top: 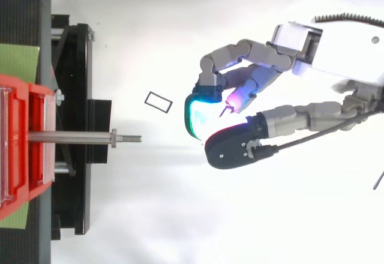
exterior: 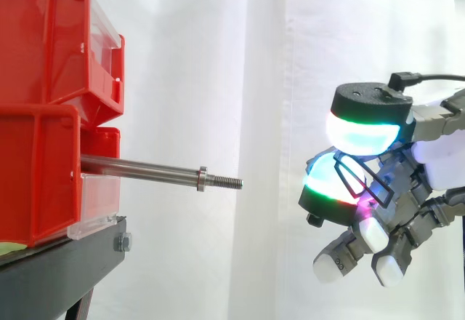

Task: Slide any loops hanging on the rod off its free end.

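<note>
At three o'clock from the rod [exterior: 142, 168], a loop [exterior: 350, 174] was pinched by the hand [exterior: 436, 161]; loosened, it could be dropped.

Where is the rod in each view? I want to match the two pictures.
Side view: the rod sticks out of the red bins at the left, pointing right.
Top view: the rod is at the left, mid-height, tip pointing right.
Shared landmark: the nut before the threaded tip; the hand, pinching a loop, is right of it.
</note>
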Robot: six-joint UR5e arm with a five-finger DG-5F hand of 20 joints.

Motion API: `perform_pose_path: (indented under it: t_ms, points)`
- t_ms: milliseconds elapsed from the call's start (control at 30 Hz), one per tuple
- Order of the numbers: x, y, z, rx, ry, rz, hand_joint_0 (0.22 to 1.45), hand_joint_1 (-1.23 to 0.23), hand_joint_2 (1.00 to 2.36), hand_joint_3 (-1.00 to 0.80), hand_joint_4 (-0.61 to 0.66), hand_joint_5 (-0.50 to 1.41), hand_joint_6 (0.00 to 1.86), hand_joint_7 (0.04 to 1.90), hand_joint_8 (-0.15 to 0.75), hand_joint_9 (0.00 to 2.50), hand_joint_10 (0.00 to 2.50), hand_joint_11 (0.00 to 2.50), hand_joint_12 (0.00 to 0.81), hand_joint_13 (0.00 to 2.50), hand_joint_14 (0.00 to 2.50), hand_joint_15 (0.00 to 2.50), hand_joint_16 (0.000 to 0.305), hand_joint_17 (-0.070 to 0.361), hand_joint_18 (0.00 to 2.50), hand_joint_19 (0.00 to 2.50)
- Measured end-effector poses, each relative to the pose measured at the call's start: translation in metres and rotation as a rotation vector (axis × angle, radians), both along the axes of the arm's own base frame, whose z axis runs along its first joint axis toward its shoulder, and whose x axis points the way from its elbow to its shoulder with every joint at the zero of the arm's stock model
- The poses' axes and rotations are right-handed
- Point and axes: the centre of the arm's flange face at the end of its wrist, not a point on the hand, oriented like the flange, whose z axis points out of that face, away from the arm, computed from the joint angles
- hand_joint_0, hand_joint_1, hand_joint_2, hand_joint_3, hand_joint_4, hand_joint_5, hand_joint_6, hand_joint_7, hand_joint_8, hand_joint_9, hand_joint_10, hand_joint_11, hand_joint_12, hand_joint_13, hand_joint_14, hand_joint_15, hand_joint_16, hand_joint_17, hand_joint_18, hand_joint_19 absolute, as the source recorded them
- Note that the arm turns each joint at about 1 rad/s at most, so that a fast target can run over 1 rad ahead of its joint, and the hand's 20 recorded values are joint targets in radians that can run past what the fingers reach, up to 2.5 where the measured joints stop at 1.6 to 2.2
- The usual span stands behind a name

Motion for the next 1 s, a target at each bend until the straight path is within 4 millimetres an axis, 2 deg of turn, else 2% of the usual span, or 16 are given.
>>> perform_pose_path:
  t_ms: [200,300,400,500,600,733,867,967,1000]
  points:
    - [0.0001,-0.0001,0.0001,0.0,0.0,-0.002,0.58,-0.6,1.02,-0.17,0.07,-0.09,0.69,1.4,0.279,1.02,0.02,0.5,0.319,0.64,0.0,0.08,0.047,0.105,0.74,0.49]
    - [0.0,0.0,0.0002,-0.001,0.0,-0.002,0.58,-0.65,1.02,-0.07,0.09,-0.12,0.79,1.29,0.303,1.03,0.02,0.55,0.351,0.64,0.0,0.07,0.052,0.117,0.79,0.46]
    - [0.0,0.0,0.0,-0.001,0.0,-0.002,0.59,-0.74,1.02,-0.02,0.08,-0.15,0.84,1.28,0.312,1.01,0.02,0.59,0.367,0.64,0.0,0.08,0.055,0.124,0.8,0.44]
    - [0.0,0.0003,0.0,-0.001,0.0,-0.002,0.58,-0.74,1.02,0.01,0.05,-0.15,0.84,1.25,0.305,1.06,0.02,0.62,0.364,0.65,0.0,0.08,0.055,0.124,0.81,0.45]
    - [0.0,0.0007,-0.0001,-0.001,0.0,-0.002,0.56,-0.7,1.02,-0.11,0.04,-0.12,0.83,1.3,0.278,1.14,0.02,0.62,0.343,0.68,0.0,0.09,0.051,0.115,0.81,0.47]
    - [0.0,0.0009,-0.0001,-0.001,0.0,-0.002,0.57,-0.62,1.02,-0.25,0.03,-0.07,0.76,1.34,0.23,1.16,0.02,0.5,0.307,0.69,0.0,0.1,0.046,0.103,0.78,0.52]
    - [0.0,0.0012,-0.0001,-0.001,0.0,-0.002,0.56,-0.61,1.02,-0.19,0.01,-0.05,0.71,1.37,0.22,1.16,0.02,0.46,0.301,0.69,0.0,0.09,0.046,0.102,0.78,0.52]
    - [0.0001,0.0024,-0.0002,-0.001,0.0,0.0,0.56,-0.62,1.02,-0.1,0.03,-0.03,0.69,1.32,0.234,1.18,0.01,0.4,0.334,0.72,0.0,0.07,0.052,0.118,0.84,0.48]
    - [0.0001,0.0026,-0.0002,-0.001,0.0,0.0,0.57,-0.62,1.01,-0.04,0.05,-0.01,0.62,1.4,0.239,1.18,0.01,0.33,0.353,0.74,0.0,0.05,0.057,0.129,0.89,0.46]
